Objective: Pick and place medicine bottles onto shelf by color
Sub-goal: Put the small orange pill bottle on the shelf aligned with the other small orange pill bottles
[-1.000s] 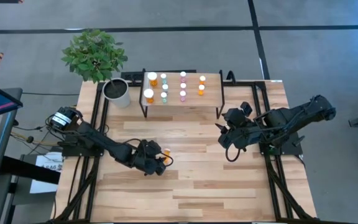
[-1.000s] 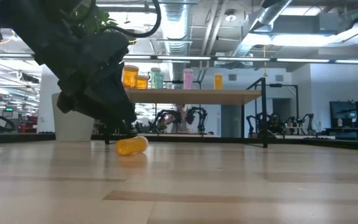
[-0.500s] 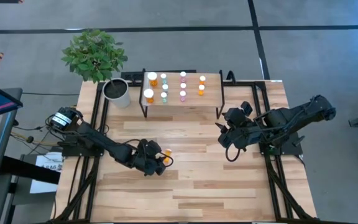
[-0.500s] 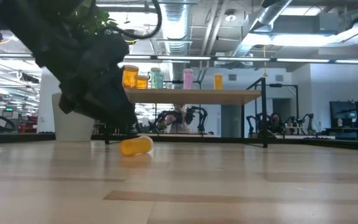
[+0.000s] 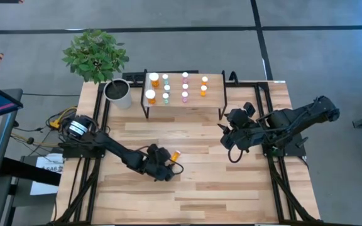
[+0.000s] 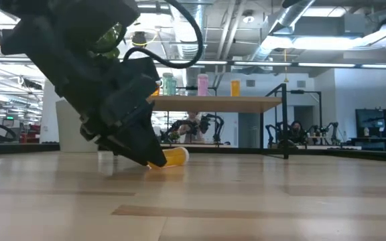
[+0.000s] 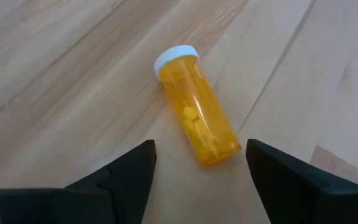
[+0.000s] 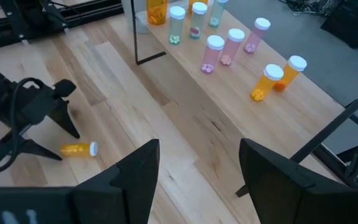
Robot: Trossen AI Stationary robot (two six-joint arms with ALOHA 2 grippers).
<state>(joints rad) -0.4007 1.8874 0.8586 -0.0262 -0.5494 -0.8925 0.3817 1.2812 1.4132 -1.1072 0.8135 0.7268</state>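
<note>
Orange bottle (image 7: pixel 196 115) lying on its side mid-table, well short of the shelf (image 5: pixel 184 94). Left gripper (image 7: pixel 197 163) spread wide, straddling its base end, gripping nothing. Right gripper (image 8: pixel 197 163) also open, parked off to the right. Round body, so closing off-centre could easily roll or squirt it away.

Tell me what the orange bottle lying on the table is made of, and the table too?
The orange bottle looks like see-through plastic: small pills show through its glossy side, and its white cap looks like solid plastic. The table looks like pale wood planks with a smooth finish; grain lines and board seams show. The left claw stands open around the bottle's bottom end.
</note>
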